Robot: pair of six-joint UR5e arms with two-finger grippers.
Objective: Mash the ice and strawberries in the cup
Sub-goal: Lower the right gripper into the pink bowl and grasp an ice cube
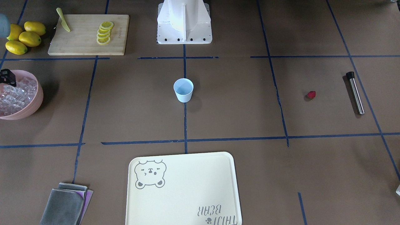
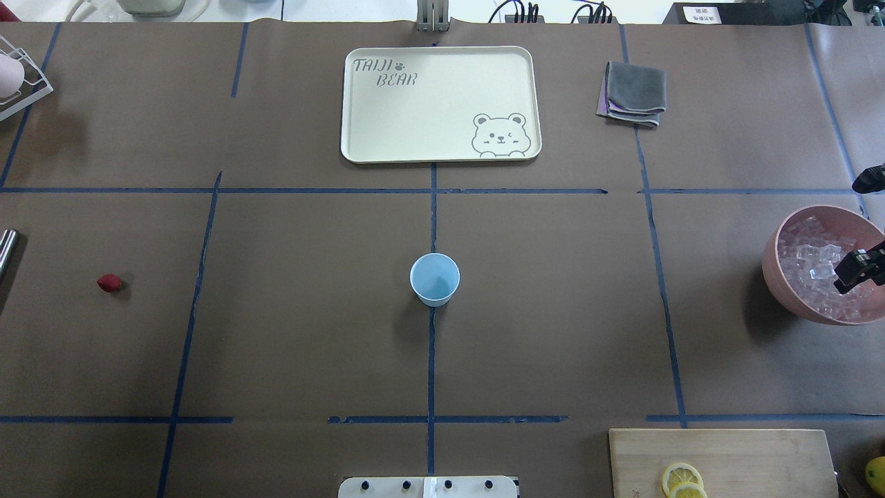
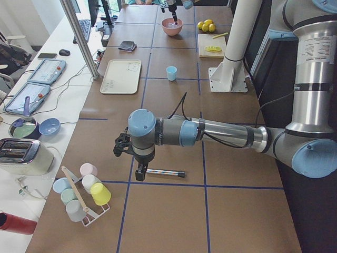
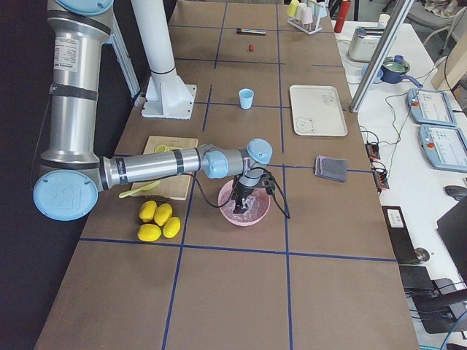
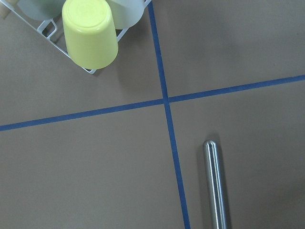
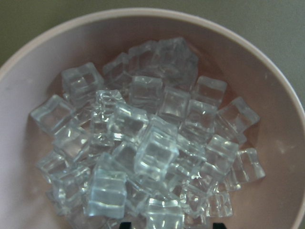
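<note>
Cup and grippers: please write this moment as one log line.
cup: empty | right gripper: open, over ice in pink bowl | left gripper: near metal rod | strawberry: on table

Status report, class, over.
Right gripper open over clear ice cubes in pink bowl. Left gripper: empty, open or closed state unclear. Pale blue plastic cup empty, unobstructed; dark red strawberry piece untouched.

In the front-facing view a cream tray (image 1: pixel 187 193) with a bear sits bottom middle. A wooden board (image 1: pixel 84 40) with lemon slices (image 1: pixel 104 32) is upper left, whole lemons (image 1: pixel 29 38) beside it.
</note>
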